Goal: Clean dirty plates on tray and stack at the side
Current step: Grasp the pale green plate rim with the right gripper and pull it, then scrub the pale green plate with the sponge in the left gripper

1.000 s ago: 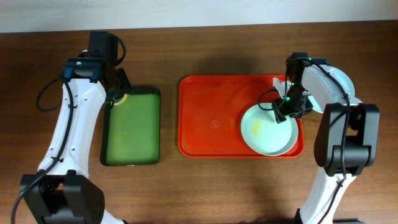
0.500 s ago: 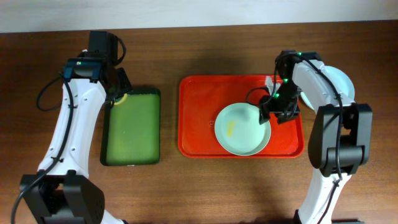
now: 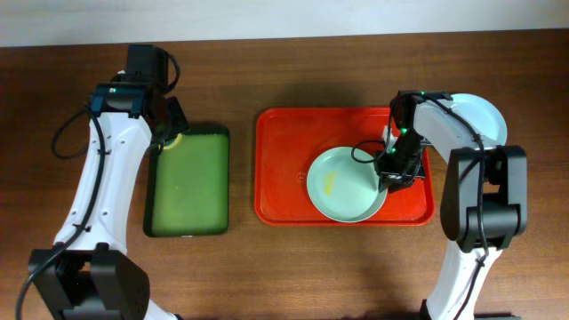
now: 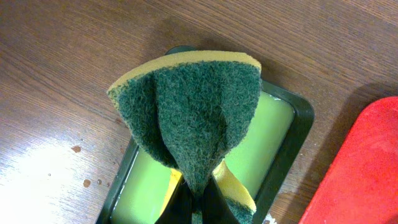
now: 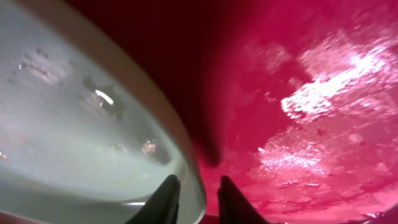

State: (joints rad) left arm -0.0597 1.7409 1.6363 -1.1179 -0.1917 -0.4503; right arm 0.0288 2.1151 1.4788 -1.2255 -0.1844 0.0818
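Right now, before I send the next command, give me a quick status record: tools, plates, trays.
left tool: shut on sponge, over green tray corner
right tool: closing on rim of plate
plate: on red tray, front middle, yellow smear showing
side plate: on table, right of red tray

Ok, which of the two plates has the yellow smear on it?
The pale mint round plate lying on the red plastic tray, its rim in the closing right pincer. The other plate, off the tray beside the arm, shows none.
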